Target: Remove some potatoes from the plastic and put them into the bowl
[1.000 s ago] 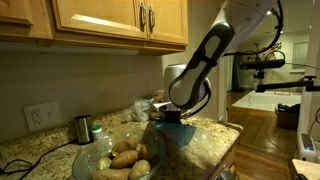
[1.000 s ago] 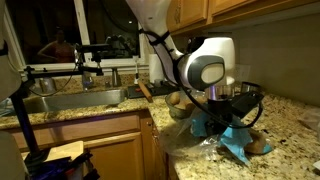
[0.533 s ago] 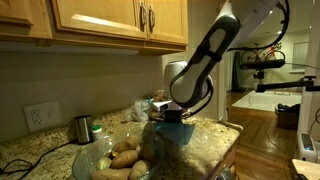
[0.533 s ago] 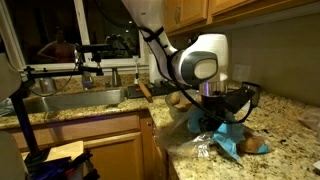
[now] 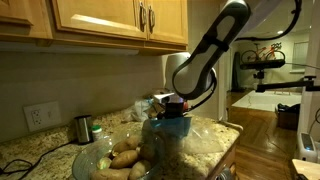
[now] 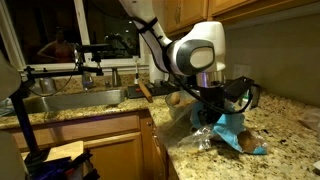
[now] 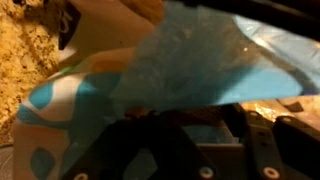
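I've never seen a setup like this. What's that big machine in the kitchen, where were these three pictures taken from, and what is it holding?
It is a robot arm with a two-fingered gripper at its end. Two pictures come from cameras standing in the room; the blue close-up comes from a camera on its wrist. The gripper is holding a potato inside a plastic bag, which hangs over the granite counter. Nearby stand a glass bowl with potatoes in it and a metal cup.
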Robot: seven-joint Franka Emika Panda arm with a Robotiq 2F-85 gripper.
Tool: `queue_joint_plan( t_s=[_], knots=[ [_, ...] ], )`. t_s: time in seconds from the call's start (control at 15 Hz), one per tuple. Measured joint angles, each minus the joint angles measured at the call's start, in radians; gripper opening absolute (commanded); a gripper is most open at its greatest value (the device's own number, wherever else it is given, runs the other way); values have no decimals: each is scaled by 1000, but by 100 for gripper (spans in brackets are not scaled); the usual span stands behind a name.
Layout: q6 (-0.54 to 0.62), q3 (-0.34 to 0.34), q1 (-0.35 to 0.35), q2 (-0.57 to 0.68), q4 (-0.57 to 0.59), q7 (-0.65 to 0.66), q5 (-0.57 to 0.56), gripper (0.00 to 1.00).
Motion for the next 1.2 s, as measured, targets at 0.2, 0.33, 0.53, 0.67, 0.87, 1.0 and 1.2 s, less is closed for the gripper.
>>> queue_joint_plan(
  t_s=[0.2,0.33,0.53,0.67,0.87,1.0,1.2],
  knots=[
    [-9,-2,2,-30,-1,-9,0,32],
    [-13,-4,4,-52,-1,-11,-1,32],
    [-16,-16,11,-79,2,-12,-1,32],
    [-21,-25,13,-89,3,-13,-1,32],
    [-44,-33,14,-100,4,-13,0,32],
    [-71,-37,14,-117,4,-13,2,47],
    [-107,-40,16,-146,7,-11,21,78]
  ],
)
